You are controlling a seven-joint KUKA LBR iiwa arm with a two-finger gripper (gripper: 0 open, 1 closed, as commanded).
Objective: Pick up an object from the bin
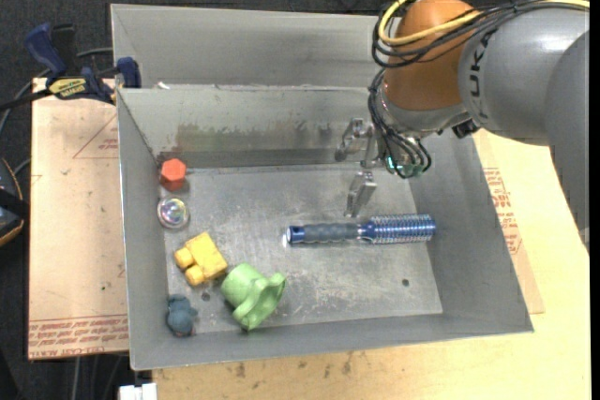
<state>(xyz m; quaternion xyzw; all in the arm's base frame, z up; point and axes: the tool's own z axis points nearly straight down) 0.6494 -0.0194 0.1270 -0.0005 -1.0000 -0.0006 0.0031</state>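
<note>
Grey metal bin (281, 122), and we've got the arm (530, 75) coming in from the right with its orange cover (429, 61) and a loop of cables hanging over the back right part of the floor. The pincer (359, 166) points down there. Its fingers (362, 194) look spread apart to us, with nothing between them, just bare bin floor underneath.

Closest thing to it is a blue brush (361, 231), a long stick with a ribbed grip at its right end, lying flat and roughly left-to-right in the middle of the bin. The lower finger ends just above it in the view. We can't tell if they touch.

Everything else sits well apart along the left side:
- small orange block (172, 170) near the back wall
- shiny clear ball (172, 214) just in front of it
- yellow toy block (200, 259)
- green soft toy (251, 293), just beside the yellow one
- dark blue lump (180, 317) in the front left corner
</note>
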